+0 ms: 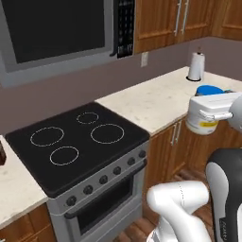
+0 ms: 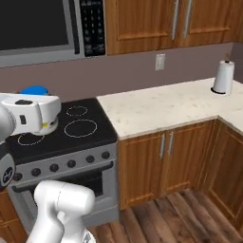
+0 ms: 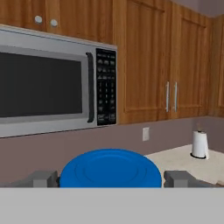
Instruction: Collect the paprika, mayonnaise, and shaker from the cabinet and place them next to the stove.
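Kitchen corner, evenly lit. Wall (image 2: 142,71) dull mauve-brown, with a white outlet plate (image 2: 160,61). Microwave (image 3: 48,83) mounted high, steel frame, dark door, keypad on its right. Pale speckled worktop (image 2: 161,107) turns the corner at far right; a white paper towel roll (image 2: 223,77) stands upright on it near the wall. Warm wood base cupboards (image 2: 161,161) with slim silver handles below. Floor (image 2: 190,220) of reddish-brown planks.

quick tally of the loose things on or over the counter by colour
white with blue lid: 1, the mayonnaise held up in the hand
white: 1, the paper towel roll on the counter
dark brown: 1, something cut off by the picture's edge left of the stove, too little showing to name
total: 3
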Tool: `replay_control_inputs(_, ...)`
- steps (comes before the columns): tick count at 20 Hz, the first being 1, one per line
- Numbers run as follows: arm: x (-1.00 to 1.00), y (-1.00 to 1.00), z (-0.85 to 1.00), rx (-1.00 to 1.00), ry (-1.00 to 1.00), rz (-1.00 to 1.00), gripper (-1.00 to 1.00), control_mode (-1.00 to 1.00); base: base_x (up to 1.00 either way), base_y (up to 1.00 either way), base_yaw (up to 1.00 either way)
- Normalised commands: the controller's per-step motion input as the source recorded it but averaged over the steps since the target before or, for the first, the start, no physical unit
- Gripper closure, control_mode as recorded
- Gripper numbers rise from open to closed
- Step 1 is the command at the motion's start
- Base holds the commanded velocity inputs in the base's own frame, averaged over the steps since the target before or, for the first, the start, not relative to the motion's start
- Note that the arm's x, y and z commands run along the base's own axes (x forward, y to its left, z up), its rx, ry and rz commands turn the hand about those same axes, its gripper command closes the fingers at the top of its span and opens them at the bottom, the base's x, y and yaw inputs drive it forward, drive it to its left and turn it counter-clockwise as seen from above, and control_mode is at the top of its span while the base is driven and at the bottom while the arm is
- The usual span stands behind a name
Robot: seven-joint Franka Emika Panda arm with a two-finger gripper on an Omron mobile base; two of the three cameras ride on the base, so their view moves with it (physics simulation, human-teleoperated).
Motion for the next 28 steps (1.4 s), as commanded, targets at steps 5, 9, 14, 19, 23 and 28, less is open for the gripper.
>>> replay_control_inputs(5,0.00,0.00,0.00,0.00,0.00,0.00,1.00,1.00,0.45,-0.30,0.55)
replay_control_inputs(9,0.00,0.00,0.00,0.00,0.00,0.00,1.00,1.00,0.25,-0.35,0.54)
replay_control_inputs(14,0.00,0.00,0.00,0.00,0.00,0.00,1.00,1.00,0.46,-0.53,0.49)
replay_control_inputs(19,0.00,0.00,0.00,0.00,0.00,0.00,1.00,1.00,0.52,-0.69,0.42)
replay_control_inputs(23,0.00,0.00,0.00,0.00,0.00,0.00,1.00,1.00,0.36,-0.76,0.38)
replay_control_inputs(28,0.00,0.00,0.00,0.00,0.00,0.00,1.00,1.00,0.21,-0.69,0.26)
